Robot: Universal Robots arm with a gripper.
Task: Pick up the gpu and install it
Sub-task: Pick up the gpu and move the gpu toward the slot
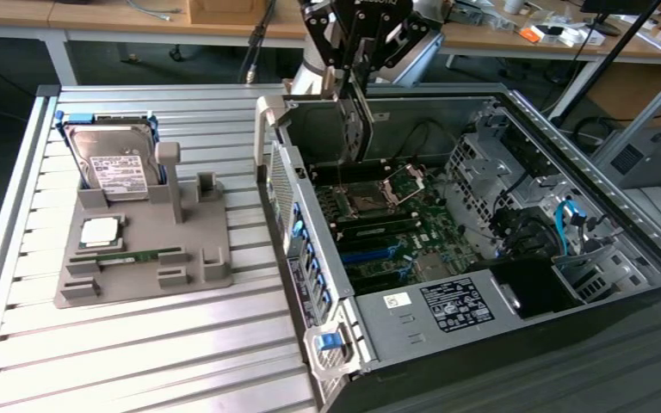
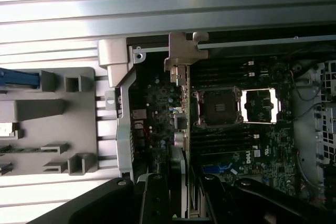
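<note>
– Gpu sat where?
– At six o'clock under the gripper in the exterior view, its fingers clamped on it, above the open case.
– Long axis?
– Twelve to six, bracket end away from the fingers.

The table is ribbed metal with a dull brushed sheen. The holder on it looks like matt grey plastic. The gpu has a bright bare-metal bracket, and the computer case is smooth grey sheet metal.

The gpu hangs upright in the upper centre of the exterior view, a thin dark card seen nearly edge-on. The gripper pinches its upper edge, above the open computer case. Its silver end bracket faces the wrist view.
</note>
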